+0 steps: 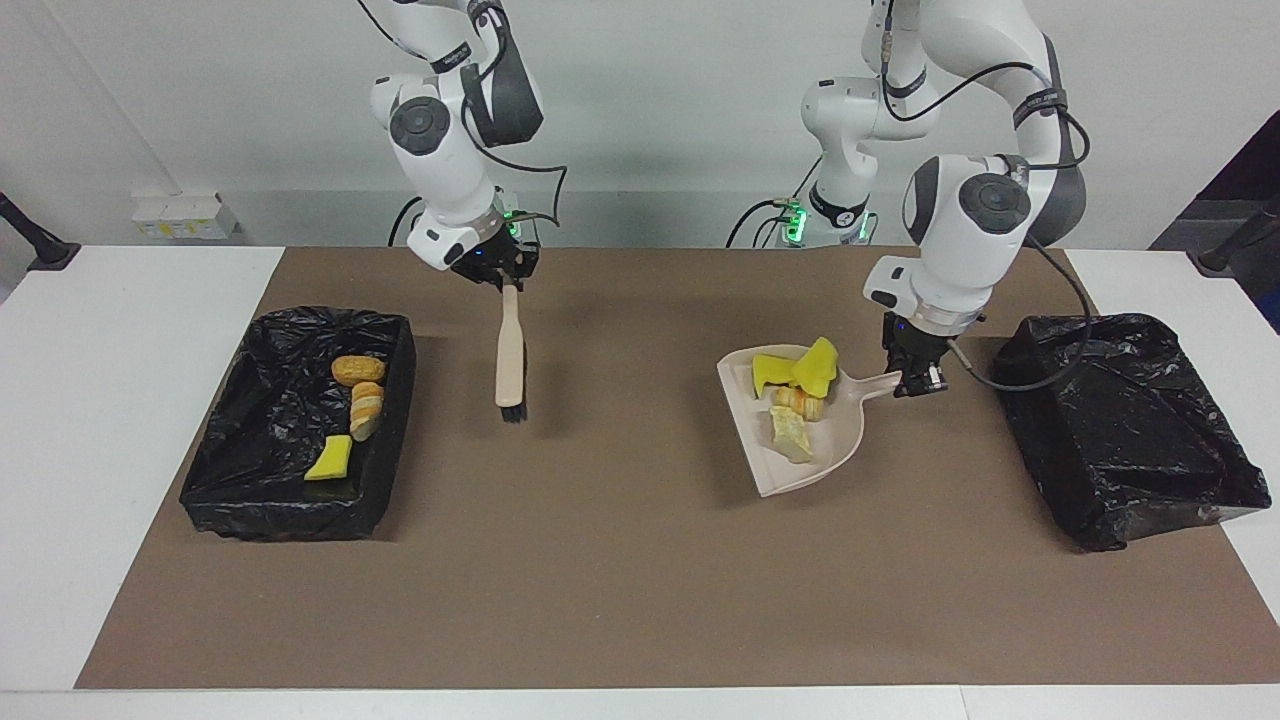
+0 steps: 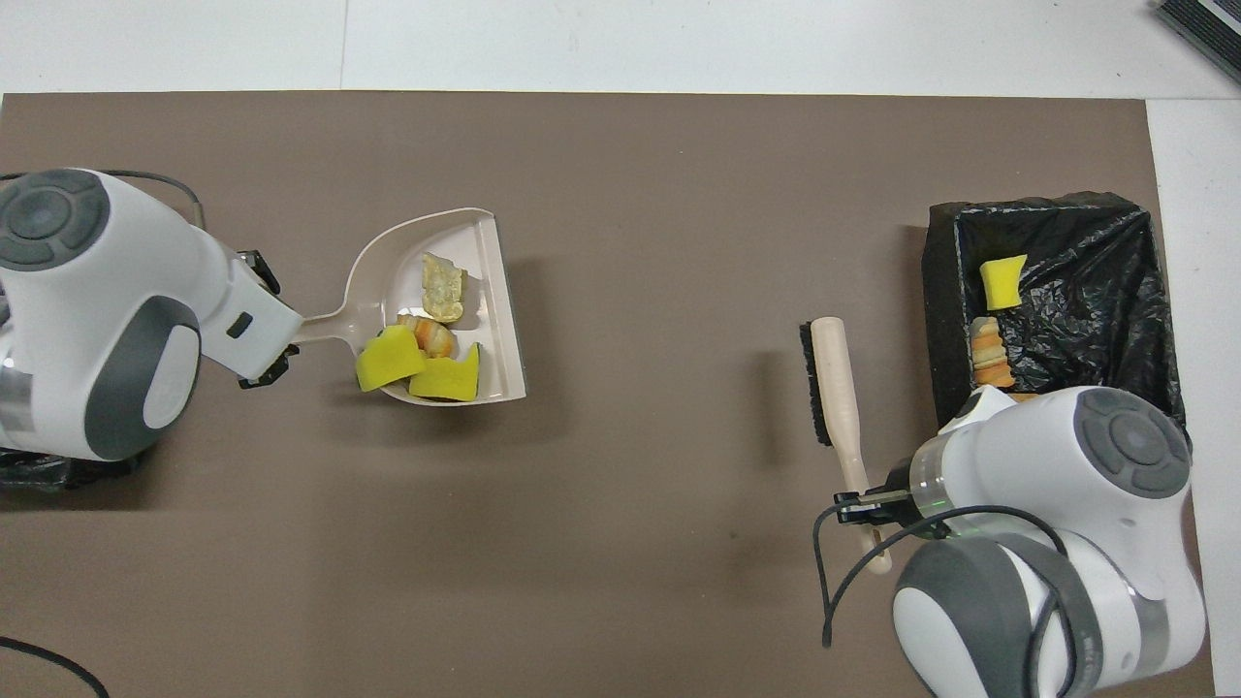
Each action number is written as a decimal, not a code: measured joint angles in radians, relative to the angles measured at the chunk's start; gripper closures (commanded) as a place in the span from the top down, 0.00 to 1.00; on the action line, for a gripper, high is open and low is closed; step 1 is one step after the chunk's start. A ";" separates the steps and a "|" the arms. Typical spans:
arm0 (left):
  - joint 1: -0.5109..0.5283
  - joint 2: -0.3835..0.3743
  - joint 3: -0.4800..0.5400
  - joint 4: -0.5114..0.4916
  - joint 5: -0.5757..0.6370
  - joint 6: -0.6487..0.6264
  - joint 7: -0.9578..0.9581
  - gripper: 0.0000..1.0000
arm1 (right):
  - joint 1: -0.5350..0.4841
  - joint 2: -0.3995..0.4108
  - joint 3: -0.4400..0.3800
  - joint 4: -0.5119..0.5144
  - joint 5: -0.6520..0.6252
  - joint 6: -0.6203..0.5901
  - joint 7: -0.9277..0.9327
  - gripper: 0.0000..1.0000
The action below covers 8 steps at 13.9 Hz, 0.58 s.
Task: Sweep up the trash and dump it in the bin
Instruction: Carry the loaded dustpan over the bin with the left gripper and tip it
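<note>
You see a flat brown mat [image 1: 620, 560] over a white tabletop [image 1: 120, 400]. At mid-left of the facing view sits a bin lined with glossy black plastic [image 1: 260, 440], holding a golden-brown bread piece [image 1: 358, 370], an orange-and-cream striped piece [image 1: 366, 410] and a yellow sponge chunk [image 1: 329, 459]. At right you find a second black-lined bin [image 1: 1120, 420]. Your beige dustpan [image 1: 800, 470] at centre-right carries two bright yellow sponge chunks [image 1: 808, 366], an orange-tan piece [image 1: 800, 402] and a pale yellowish lump [image 1: 790, 432]. The brush [image 1: 510, 360] is pale beige with black bristles. Both arms are white with dark grey joints.
</note>
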 measured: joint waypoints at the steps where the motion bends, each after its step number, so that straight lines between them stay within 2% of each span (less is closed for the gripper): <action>1: 0.023 0.005 0.000 0.026 0.000 -0.017 0.031 0.00 | -0.005 -0.005 0.000 -0.021 0.000 0.000 -0.006 0.00; 3: 0.082 0.012 0.000 0.069 -0.003 -0.044 0.121 0.00 | 0.051 -0.025 0.013 -0.054 0.000 0.001 0.034 0.00; 6: 0.200 0.034 0.004 0.122 -0.009 -0.074 0.321 0.00 | 0.304 -0.039 0.034 -0.054 0.001 0.051 0.311 0.00; 8: 0.293 0.047 0.009 0.142 -0.008 -0.081 0.480 0.00 | 0.449 -0.013 0.045 -0.035 0.004 0.100 0.468 0.00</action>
